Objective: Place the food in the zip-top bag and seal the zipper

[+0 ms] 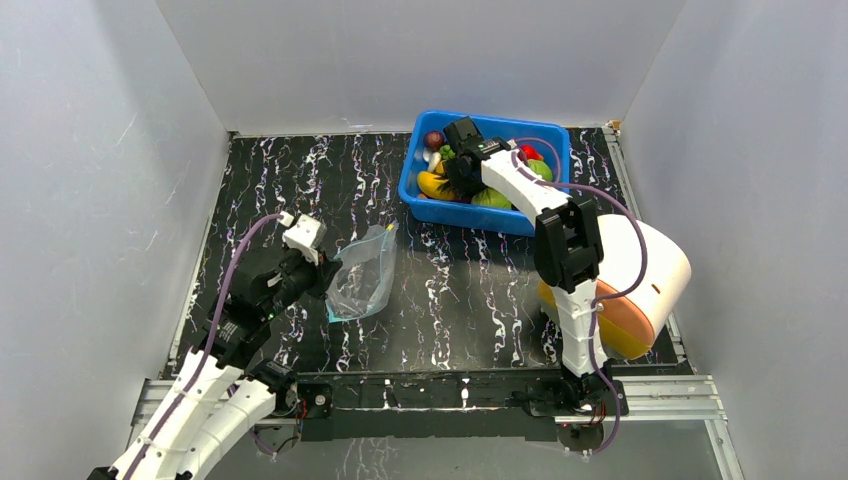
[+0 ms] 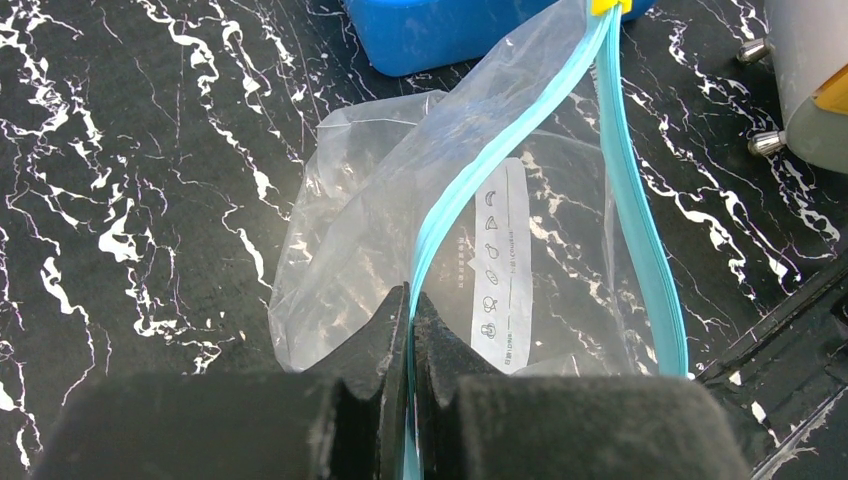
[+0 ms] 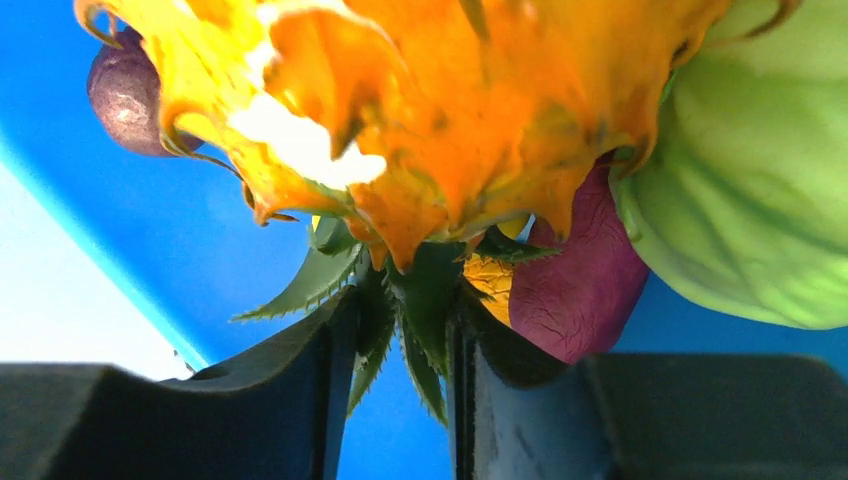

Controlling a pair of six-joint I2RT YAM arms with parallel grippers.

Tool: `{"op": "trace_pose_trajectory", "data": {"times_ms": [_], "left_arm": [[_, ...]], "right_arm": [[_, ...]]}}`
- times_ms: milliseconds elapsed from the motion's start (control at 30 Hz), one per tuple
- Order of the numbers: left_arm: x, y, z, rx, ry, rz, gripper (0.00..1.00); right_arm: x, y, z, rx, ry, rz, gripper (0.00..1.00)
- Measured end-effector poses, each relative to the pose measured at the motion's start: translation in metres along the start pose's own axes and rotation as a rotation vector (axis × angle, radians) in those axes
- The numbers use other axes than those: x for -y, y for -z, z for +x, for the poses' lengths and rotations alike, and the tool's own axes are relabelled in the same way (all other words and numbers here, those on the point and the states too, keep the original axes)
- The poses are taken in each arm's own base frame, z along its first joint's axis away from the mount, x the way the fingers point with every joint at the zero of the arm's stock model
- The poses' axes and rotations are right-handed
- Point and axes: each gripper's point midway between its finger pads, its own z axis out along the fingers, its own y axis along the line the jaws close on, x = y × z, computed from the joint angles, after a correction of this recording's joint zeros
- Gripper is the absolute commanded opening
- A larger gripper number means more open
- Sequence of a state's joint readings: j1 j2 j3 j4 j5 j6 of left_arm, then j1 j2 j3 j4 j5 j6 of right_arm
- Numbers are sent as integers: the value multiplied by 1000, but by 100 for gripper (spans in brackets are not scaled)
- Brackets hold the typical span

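Note:
The clear zip-top bag [image 1: 360, 275] lies left of centre on the black marble table, its mouth gaping. My left gripper [image 2: 410, 300] is shut on the teal zipper [image 2: 500, 140] strip at the near side of the mouth, and holds that edge up. My right gripper [image 3: 400, 300] is down in the blue bin [image 1: 480, 215] among the food. Its jaws stand narrowly open on either side of the green leaves [image 3: 425, 290] of an orange-yellow pineapple [image 3: 470, 110]. A green cabbage [image 3: 750, 200] and a magenta piece [image 3: 580, 290] sit just right of it.
A white and orange rounded appliance [image 1: 640, 280] stands at the right near the right arm's base. The bin sits at the back right against the wall. A yellow slider [image 2: 608, 5] marks the zipper's far end. White walls close in three sides.

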State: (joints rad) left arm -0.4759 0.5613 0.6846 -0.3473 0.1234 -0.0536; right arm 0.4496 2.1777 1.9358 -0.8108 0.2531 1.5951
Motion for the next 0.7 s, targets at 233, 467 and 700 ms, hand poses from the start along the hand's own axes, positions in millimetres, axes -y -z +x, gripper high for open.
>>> {"op": "trace_pose_trajectory", "data": {"times_ms": [233,467,700], "left_arm": [[0,-1,7,-31,8,-3,0],[-2,2,5,-21,9,-17,0],[-9,4,-3,-14,-20,-49,0]], "right_arm": [[-4,-2,-5,29,78,-34,14],[-3,22,-14,50,225,-123,0],[-17,82,-25,58,360,-300,0]]}}
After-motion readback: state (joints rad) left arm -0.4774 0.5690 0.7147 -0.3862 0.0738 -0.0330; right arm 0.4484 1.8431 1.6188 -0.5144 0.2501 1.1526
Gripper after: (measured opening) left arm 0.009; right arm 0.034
